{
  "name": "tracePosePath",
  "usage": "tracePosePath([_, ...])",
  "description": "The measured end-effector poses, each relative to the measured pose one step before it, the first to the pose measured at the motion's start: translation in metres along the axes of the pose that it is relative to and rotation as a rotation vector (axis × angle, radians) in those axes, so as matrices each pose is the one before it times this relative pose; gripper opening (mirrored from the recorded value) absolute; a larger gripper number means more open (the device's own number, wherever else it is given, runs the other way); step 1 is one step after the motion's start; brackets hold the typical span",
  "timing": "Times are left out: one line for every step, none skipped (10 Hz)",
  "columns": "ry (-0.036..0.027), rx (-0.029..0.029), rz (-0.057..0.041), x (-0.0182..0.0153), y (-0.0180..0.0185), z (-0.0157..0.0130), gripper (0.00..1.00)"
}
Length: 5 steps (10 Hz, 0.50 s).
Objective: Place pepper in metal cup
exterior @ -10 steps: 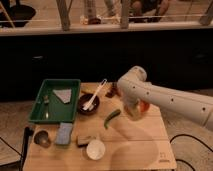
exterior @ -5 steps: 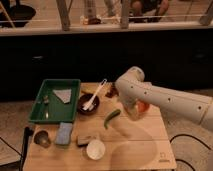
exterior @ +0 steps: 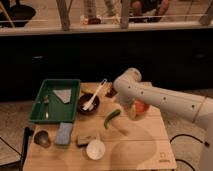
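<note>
The pepper (exterior: pixel 111 119), long, slim and green, lies on the wooden table (exterior: pixel 135 150) just right of the dark bowl. The metal cup (exterior: pixel 41 138), small and dull grey, stands near the table's front left corner, below the green tray. My white arm reaches in from the right and bends down over the table's middle. Its gripper (exterior: pixel 127 111) hangs just right of the pepper's upper end, in front of the orange bowl (exterior: pixel 142 107), open with nothing in it. The metal cup is far to its left.
A green tray (exterior: pixel 37 112) holding a grey cloth sits at the back left. A dark bowl with a white spoon (exterior: pixel 89 103) stands beside it. Along the front are a blue sponge (exterior: pixel 63 133), a small brown item (exterior: pixel 83 140) and a white cup (exterior: pixel 95 148).
</note>
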Motion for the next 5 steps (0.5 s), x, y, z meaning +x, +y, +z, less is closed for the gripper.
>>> tracePosePath([-0.00613,0.00215,-0.01277,-0.00186,-0.00338,0.00456,0.80])
tracePosePath([-0.00529,0.00352,-0.01327,-0.00212,-0.00453,0.00337,0.80])
tracePosePath([-0.00634,0.00115,-0.00988,-0.00107,-0.00185,0.00404,0.80])
tracePosePath([-0.00438,0.00161,-0.00884,-0.00002,-0.00074,0.00326,0.80])
tracePosePath([-0.00749,0.00298,-0.01457,-0.00142,-0.00311,0.00462,0.80])
